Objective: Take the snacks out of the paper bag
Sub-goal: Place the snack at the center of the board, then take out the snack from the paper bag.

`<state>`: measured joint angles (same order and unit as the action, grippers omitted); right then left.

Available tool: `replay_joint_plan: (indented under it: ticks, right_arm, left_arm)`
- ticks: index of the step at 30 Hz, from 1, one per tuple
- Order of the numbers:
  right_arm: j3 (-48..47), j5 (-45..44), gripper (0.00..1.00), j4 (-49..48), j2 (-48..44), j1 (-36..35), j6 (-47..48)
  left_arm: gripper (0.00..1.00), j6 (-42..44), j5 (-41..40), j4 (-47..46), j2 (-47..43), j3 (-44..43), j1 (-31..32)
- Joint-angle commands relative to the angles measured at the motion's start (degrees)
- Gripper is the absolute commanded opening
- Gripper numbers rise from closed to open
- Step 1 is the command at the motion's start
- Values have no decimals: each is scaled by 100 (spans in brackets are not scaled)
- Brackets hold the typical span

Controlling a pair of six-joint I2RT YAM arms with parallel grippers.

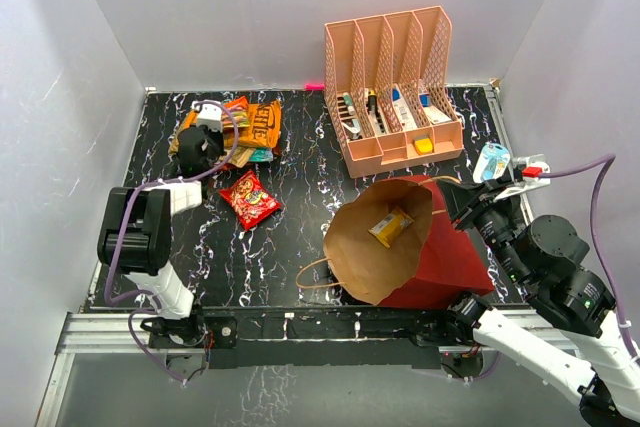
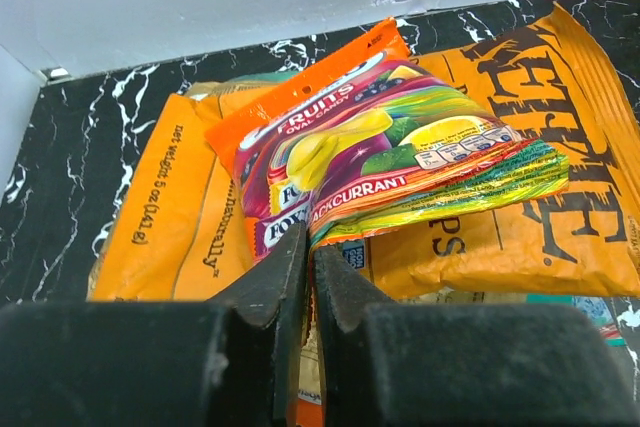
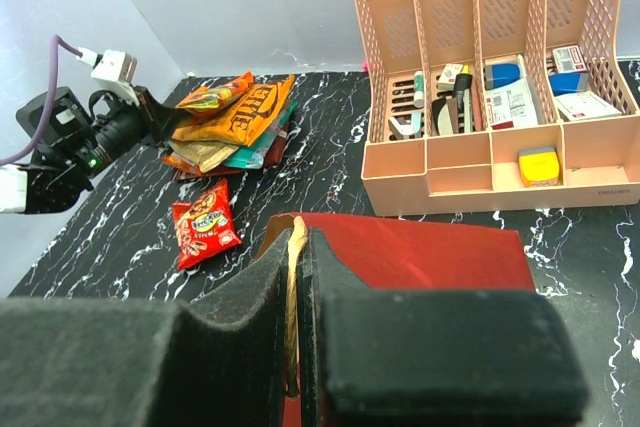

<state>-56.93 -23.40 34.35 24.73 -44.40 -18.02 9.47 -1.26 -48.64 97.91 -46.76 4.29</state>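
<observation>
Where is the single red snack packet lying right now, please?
In the top external view, the red snack packet lies flat left of centre, just in front of the snack pile and left of the paper bag.

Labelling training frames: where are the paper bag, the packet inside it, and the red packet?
Paper bag (image 1: 455, 257): top view, red outer side.
Packet inside (image 1: 390, 227): top view, its middle.
Red packet (image 1: 250, 197): top view, its middle.

Right gripper (image 3: 298, 247) jaws clamped on paper bag (image 3: 420, 257), snacks (image 3: 225, 127) piled far left
</observation>
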Motion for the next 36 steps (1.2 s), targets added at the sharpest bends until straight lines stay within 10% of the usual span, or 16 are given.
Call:
replay_joint_plan:
  ticks: [1, 11, 17, 26, 36]
  right_arm:
    - [-152, 28, 8, -332, -28, -12, -42]
    - [-290, 59, 8, -157, -47, -9, -54]
    - [-115, 1061, 8, 27, -33, -8, -89]
    - [-336, 1512, 8, 1331, 534, -10, -437]
    - [-434, 1294, 8, 2138, -124, -12, -1186]
  left_arm:
    - [8, -172, -52, -208, -334, 84, -21]
    - [91, -2043, 468, 740, -1889, 416, -19]
    - [90, -3435, 2148, 1536, -3074, 399, 221]
    - [87, -3370, 3493, 1307, -4093, 1082, 2361]
    - [76, -804, 3192, 1657, -4859, 1940, 5010]
